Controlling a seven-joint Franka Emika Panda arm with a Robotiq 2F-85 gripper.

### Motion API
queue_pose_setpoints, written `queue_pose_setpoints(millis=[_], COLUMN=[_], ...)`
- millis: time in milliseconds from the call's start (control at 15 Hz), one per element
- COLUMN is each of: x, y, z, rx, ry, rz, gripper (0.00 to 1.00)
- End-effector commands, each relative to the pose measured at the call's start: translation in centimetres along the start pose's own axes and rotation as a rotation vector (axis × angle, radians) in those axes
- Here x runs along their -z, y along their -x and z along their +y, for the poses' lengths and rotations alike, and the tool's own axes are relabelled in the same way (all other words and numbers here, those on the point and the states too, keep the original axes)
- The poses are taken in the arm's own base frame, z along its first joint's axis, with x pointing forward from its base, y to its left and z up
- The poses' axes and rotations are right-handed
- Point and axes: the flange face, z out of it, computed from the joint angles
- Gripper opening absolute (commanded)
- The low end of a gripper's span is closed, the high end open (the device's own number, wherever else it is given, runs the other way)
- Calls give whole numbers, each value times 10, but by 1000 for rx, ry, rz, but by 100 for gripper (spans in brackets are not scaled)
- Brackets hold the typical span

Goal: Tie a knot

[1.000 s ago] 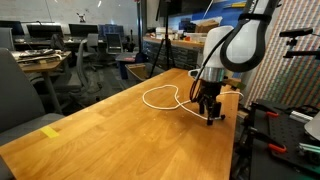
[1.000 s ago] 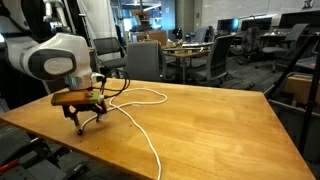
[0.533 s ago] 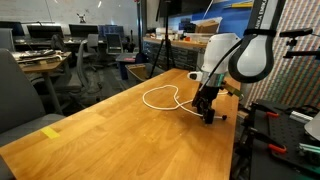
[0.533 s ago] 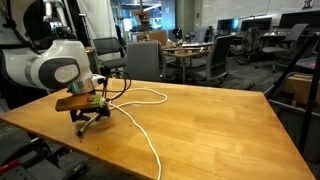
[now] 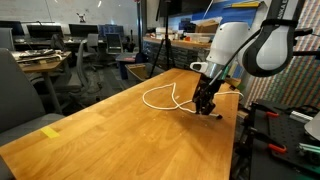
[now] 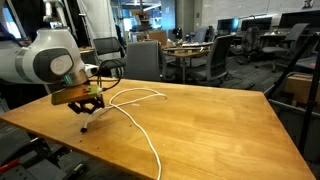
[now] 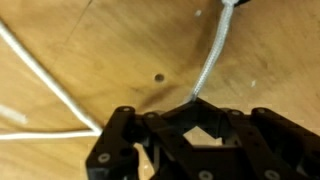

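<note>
The knot is a loose crossed loop of thin white rope (image 5: 160, 97) lying on the brown wooden table (image 5: 110, 135). In an exterior view the rope (image 6: 136, 122) trails from the loop toward the table's front edge. My gripper (image 5: 206, 108) stands at the loop's right end, pointing down, close to the table's edge. In the wrist view my gripper (image 7: 195, 101) is shut on one strand of the rope (image 7: 211, 58), which leaves the closed jaws and runs up the frame. Two more strands (image 7: 45, 70) meet at the left of the jaws.
A yellow tape patch (image 5: 50, 131) lies near the table's front corner. Black cables (image 6: 112, 82) hang by the arm. Black equipment (image 5: 275, 125) stands just past the table edge beside the gripper. Office chairs (image 6: 143, 58) and desks fill the room behind. A small hole (image 7: 158, 77) marks the wood.
The jaws have gone from open to shut on the rope strand. The wrist has tilted and lifted slightly off the table with it.
</note>
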Motion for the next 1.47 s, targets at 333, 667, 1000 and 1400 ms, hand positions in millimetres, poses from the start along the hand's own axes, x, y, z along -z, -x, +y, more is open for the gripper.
queue_pose_setpoints(millis=[333, 667, 1000, 1400], x=[148, 159, 136, 105], y=[-30, -28, -26, 3], z=[120, 156, 135, 88], rx=[91, 106, 111, 47], ry=[323, 363, 276, 23], rz=[117, -15, -83, -161], gripper=[0, 8, 56, 99])
